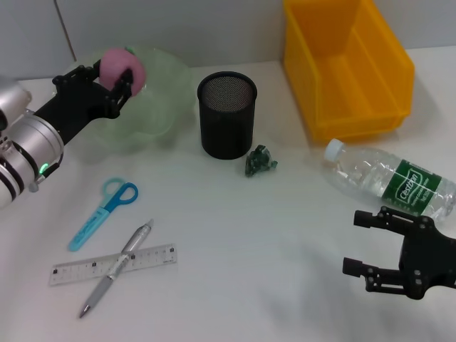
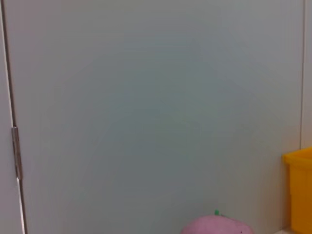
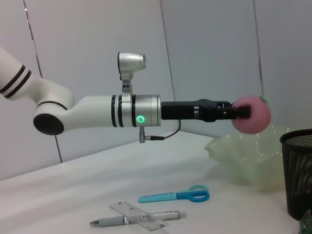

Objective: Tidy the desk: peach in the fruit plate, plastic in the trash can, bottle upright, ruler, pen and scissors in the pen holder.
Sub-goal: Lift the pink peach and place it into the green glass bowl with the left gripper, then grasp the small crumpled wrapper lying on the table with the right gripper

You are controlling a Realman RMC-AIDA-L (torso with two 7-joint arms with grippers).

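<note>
In the left wrist view almost everything is hidden: a blank grey wall fills the frame, with only the rounded top of the pink peach and a sliver of the yellow bin cut off at the lower edge.

In the head view, the left gripper in the upper left is clamped on the soft-looking pink peach, holding it above the wavy, translucent green fruit plate. The right wrist view shows the peach raised clear of the plate's rim.

The right gripper, lower right, hangs with its black fingers spread wide, holding nothing, just beside the clear plastic bottle lying on its side, its far end cut off by the frame.

At top centre stands the black mesh pen holder, with a small crumpled green plastic scrap beside it. In the lower left lie blue-handled scissors, and a silver pen crossing a clear ruler on the white desk.
</note>
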